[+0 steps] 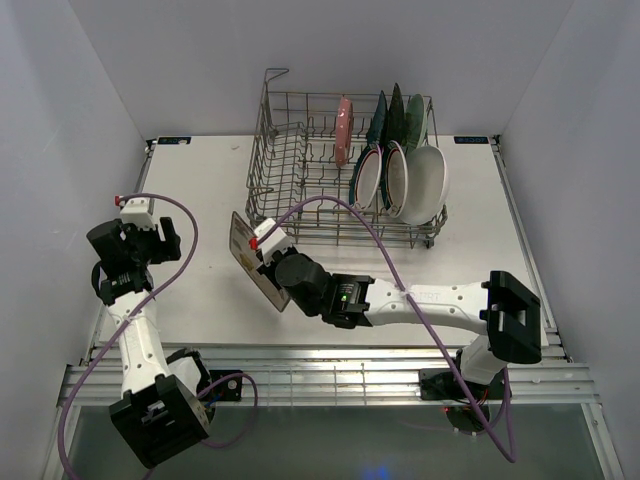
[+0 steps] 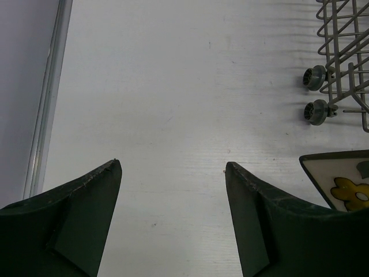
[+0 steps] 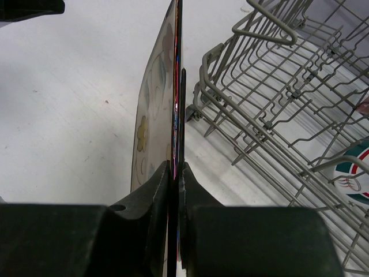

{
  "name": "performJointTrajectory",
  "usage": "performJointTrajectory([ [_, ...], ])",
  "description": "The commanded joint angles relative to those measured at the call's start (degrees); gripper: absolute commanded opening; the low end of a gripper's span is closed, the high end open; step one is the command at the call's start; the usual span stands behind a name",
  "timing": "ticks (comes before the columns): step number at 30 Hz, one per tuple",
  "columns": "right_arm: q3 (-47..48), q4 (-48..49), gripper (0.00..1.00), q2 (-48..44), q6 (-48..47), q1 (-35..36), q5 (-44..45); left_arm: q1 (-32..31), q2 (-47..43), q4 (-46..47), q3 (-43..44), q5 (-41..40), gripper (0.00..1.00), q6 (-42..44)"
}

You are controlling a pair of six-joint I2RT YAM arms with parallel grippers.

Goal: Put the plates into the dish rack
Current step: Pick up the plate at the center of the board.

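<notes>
The right gripper is clenched on the edge of the cream floral square plate, holding it upright just beside the near-left corner of the dish rack. 7 other plates stand on edge in the rack's middle and right end. The left gripper hangs released over the bare table.

Right arm stretches leftward with right fingers pinched tight; left arm stands upright, left fingers spread wide
</notes>
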Motion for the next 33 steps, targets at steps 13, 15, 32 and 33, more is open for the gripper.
performJointTrajectory([
  [13,13.7,8.8,0.08,-9.4,-8.7,0.0,3.2,0.8,-1.1,1.6,0.0,-0.7,0.83,-0.6],
  [15,15.7,8.5,0.08,-9.9,-9.9,0.0,3.5,0.8,-0.9,1.6,0.1,-0.6,0.83,-0.7],
  [32,27.4,18.8,0.08,-9.9,-26.1,-0.4,15.1,0.9,-0.5,1.4,0.4,0.5,0.83,-0.6],
  [33,28.0,19.8,0.08,-9.8,-27.0,-0.5,16.6,0.8,-0.5,1.3,0.3,0.6,0.83,-0.6],
])
